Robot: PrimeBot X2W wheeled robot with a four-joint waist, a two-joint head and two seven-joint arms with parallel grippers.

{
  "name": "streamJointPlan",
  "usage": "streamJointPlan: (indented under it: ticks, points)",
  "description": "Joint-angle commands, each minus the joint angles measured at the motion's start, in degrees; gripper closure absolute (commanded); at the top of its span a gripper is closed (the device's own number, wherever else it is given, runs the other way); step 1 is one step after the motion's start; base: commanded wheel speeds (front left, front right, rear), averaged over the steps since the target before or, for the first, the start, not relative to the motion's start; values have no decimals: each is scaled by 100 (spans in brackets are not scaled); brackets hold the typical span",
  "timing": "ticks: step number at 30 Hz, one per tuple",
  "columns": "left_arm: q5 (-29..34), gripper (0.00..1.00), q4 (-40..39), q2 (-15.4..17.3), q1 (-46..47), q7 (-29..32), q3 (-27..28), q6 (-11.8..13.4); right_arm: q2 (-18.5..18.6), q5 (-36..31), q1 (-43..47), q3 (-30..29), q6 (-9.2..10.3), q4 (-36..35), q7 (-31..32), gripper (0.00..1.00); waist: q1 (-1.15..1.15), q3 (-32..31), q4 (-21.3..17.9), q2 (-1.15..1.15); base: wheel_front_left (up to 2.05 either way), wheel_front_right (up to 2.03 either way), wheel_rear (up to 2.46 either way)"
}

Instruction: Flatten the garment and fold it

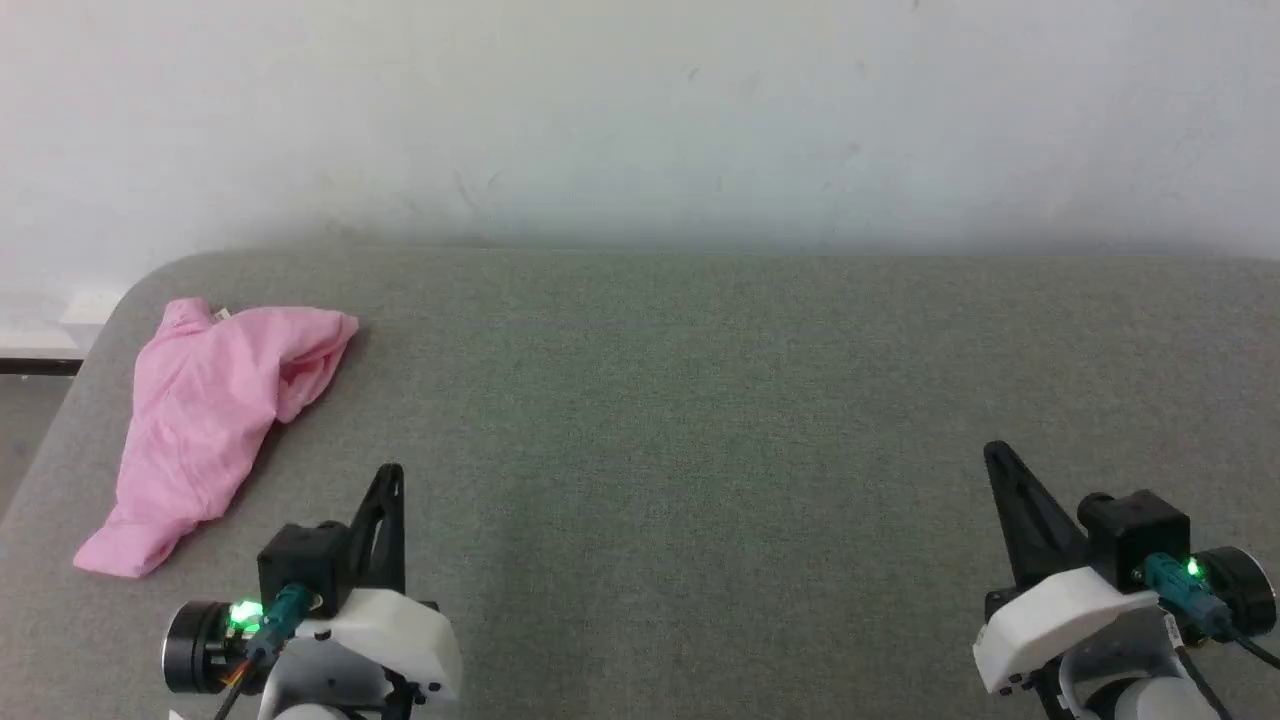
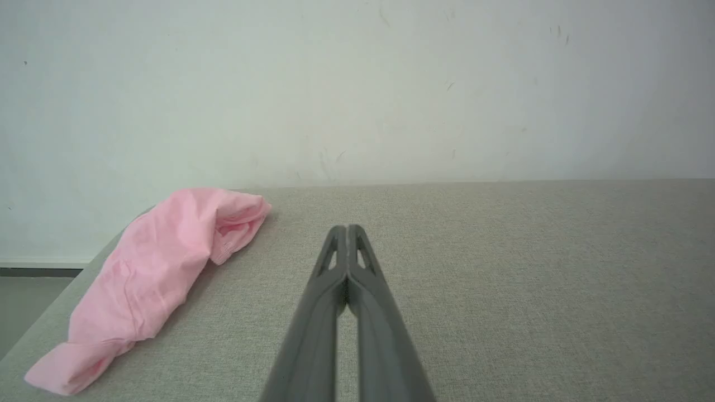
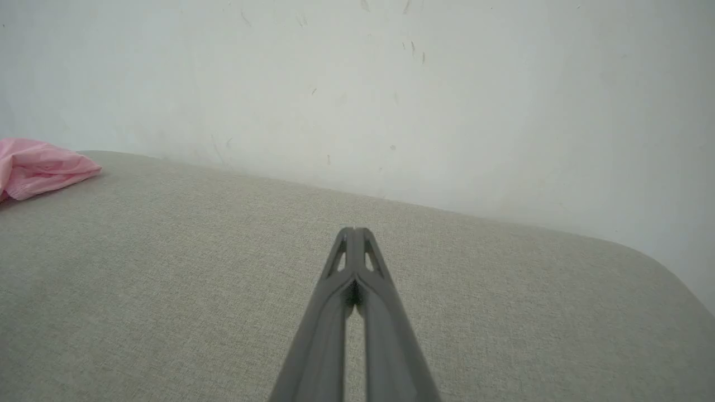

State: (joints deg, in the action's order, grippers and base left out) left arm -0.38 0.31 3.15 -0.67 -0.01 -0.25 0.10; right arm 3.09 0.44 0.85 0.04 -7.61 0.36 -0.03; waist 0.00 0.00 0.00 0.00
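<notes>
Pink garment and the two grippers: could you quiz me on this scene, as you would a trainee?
1. Fill in: the left gripper and the right gripper each have their fingers ___ (open or shut).
2. Which gripper is nearer the garment? A) left B) right
3. True or false: the garment lies flat and folded in the middle of the table.
Key: 1 shut; 2 A; 3 false, it lies crumpled near the table's far left corner.
</notes>
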Motion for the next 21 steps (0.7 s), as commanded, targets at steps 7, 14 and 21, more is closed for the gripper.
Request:
streamJointPlan:
  ticks: [7, 14, 21]
  points:
    - [38, 100, -31, -27, 67, 1, 25, -10, -22, -44, -85, -4, 12, -36, 3, 100, 0, 0, 0, 0, 0, 0, 0]
    - [38, 100, -31, -27, 67, 1, 25, -10, -22, -44, -85, -4, 12, -36, 3, 100, 0, 0, 0, 0, 0, 0, 0]
    - [38, 100, -31, -27, 67, 1, 25, -10, -22, -44, -85, -4, 12, -36, 3, 100, 0, 0, 0, 0, 0, 0, 0]
